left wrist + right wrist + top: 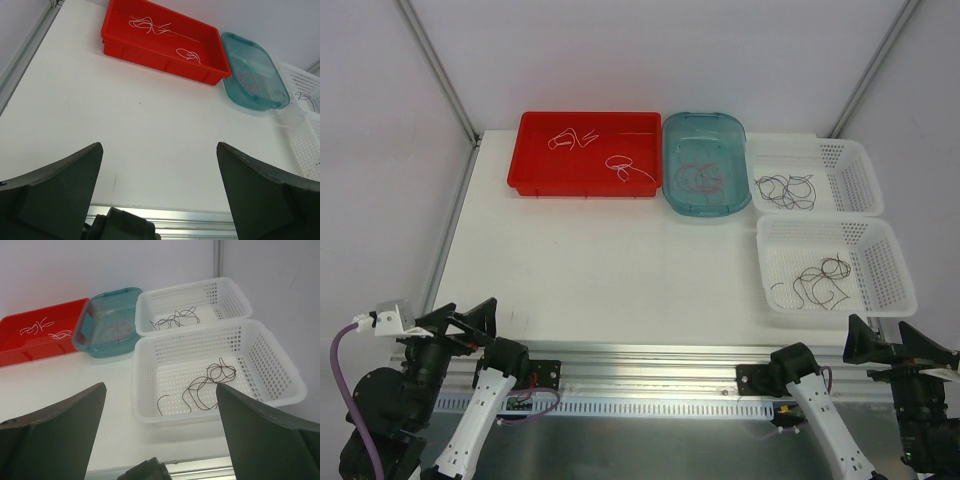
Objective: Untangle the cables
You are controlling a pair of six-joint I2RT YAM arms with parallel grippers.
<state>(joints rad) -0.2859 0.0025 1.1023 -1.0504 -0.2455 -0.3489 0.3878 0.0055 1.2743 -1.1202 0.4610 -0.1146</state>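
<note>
We see our left pincer (160,172) at the near left edge of the counter (610,260), with its two fingers spread wide apart. Our right pincer (160,412) is at the near right edge, and its fingers are spread wide too.

On the far side, to the left, there is a red tray (580,185). Two little bunches of white cables (618,167) lie in it, apart from each other. Just right of the tray is a blue-green tub (720,130), and dark red cables (700,177) curl on its bottom. Right of the tub is the far white basket (855,175), with black cables (785,190) looping inside. Just in front of it, nearer to us, is the near white basket (885,270). Some dark cables (820,278) lie in it, curled into small loops.

Both pincers are well apart from all of these
</note>
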